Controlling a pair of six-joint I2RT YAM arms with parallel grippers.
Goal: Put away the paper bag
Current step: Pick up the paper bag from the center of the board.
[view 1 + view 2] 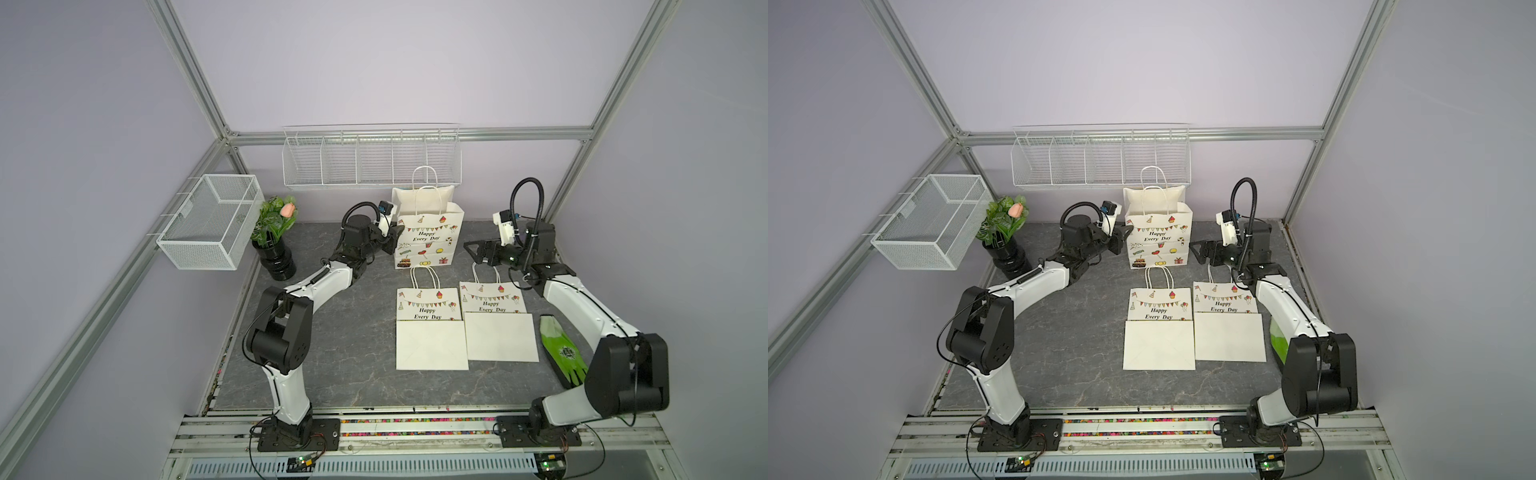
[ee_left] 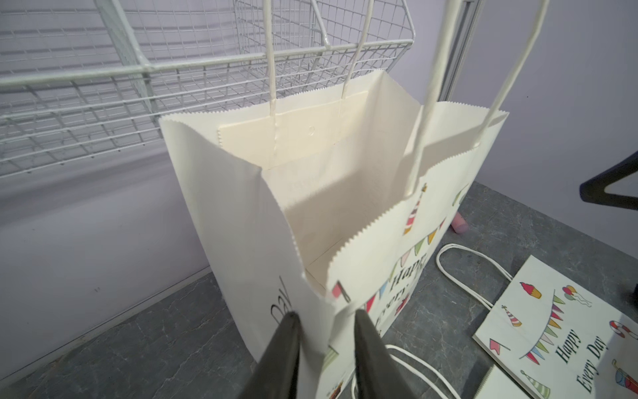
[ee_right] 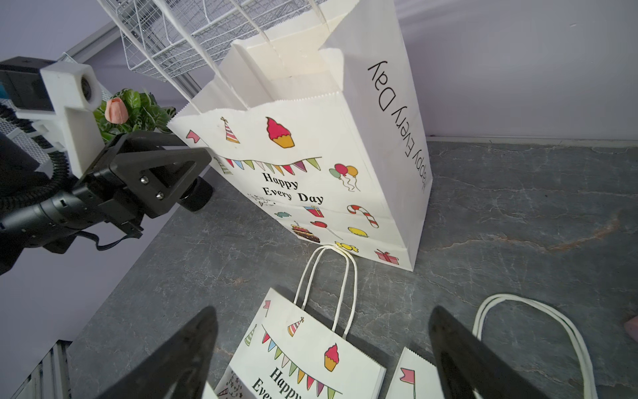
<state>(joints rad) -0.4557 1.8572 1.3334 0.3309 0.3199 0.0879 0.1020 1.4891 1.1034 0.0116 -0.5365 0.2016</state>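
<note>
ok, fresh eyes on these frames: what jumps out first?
The open party-print bag stands at the back of the table, with the left gripper astride its near corner. Two flat bags with the same print lie side by side in front of it. The right gripper hangs wide open to the standing bag's right, apart from it.

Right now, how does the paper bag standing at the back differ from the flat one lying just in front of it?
The standing bag is upright, mouth open; the flat bag lies folded, its bottom flap covering part of the print. The standing bag's handles stick up; the flat bag's lie on the table. The left gripper straddles the standing bag's corner; no gripper touches the flat bag. Both are white with the same party print.
</note>
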